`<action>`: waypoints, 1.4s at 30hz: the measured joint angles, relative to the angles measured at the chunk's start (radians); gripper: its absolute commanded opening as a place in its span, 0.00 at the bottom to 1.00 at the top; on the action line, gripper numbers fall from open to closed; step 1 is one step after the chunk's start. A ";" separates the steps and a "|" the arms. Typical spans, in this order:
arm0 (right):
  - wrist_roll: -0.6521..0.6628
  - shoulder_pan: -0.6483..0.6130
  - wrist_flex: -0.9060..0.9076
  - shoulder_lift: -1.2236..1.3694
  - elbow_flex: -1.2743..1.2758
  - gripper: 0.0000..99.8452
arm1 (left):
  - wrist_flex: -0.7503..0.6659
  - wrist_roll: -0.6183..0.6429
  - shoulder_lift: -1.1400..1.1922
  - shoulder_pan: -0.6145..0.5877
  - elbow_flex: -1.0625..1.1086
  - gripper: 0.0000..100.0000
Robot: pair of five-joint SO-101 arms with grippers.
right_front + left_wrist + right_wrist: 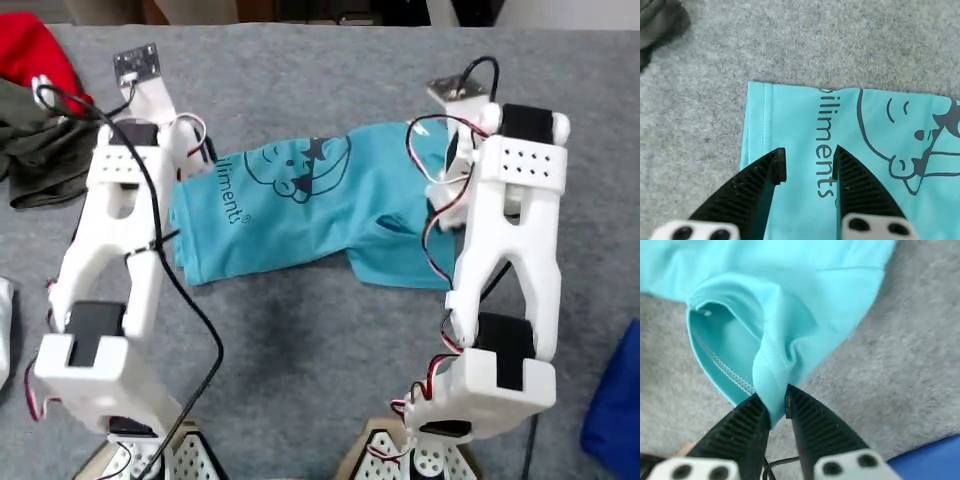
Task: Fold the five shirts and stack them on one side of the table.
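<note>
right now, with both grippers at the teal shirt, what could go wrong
The right gripper pinches only a thin ridge of the teal shirt; a pull might slip it free. The left gripper is open over the shirt with no hold, so a pull from one side alone could drag and bunch it instead of folding it.

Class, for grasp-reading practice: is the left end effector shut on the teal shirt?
No, the left end effector is open over the teal shirt, print showing between its fingers.
</note>
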 measured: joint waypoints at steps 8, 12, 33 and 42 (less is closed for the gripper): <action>0.129 0.097 0.000 0.006 0.084 0.26 | 0.175 0.000 0.262 0.014 -0.348 0.17; 0.213 0.121 0.000 0.006 0.098 0.26 | 0.236 0.002 0.397 0.034 -0.493 0.15; 0.638 0.245 -0.048 -0.117 0.026 0.26 | 0.356 0.000 0.948 0.055 -1.143 0.08; 0.638 0.278 -0.052 -0.249 -0.025 0.26 | 0.356 0.000 0.957 0.055 -1.269 0.08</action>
